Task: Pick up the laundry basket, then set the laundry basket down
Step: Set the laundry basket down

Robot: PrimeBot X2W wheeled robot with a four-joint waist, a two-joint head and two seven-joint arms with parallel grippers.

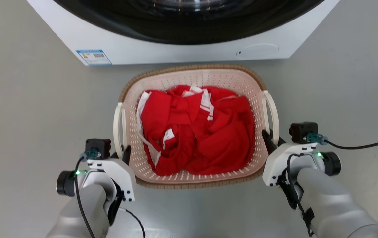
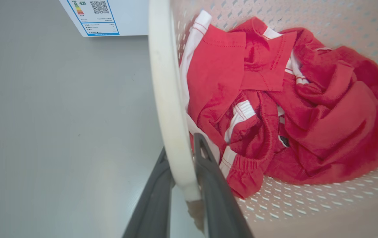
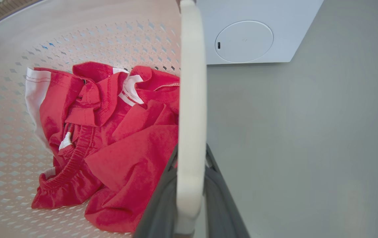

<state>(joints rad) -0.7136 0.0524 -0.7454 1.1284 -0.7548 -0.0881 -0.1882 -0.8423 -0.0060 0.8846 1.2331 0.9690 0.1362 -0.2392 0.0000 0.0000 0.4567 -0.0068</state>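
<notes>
The laundry basket (image 1: 189,70), cream perforated plastic with a brown woven rim, sits in the middle of the head view in front of the washing machine, with red and white clothes (image 1: 199,132) bundled inside. My left gripper (image 1: 122,152) is shut on the near end of the basket's left white loop handle (image 1: 119,129). In the left wrist view the two dark fingers (image 2: 215,191) clamp the handle (image 2: 166,82) from both sides. My right gripper (image 1: 272,138) is shut likewise on the right handle (image 1: 272,114), and its fingers (image 3: 162,205) pinch that handle (image 3: 192,99). I cannot tell whether the basket touches the floor.
The white washing machine (image 1: 182,49) with its dark round door stands just beyond the basket's far rim. Grey floor (image 1: 37,109) stretches to the left, right and near side. A black cable (image 1: 364,145) trails off to the right from my right wrist.
</notes>
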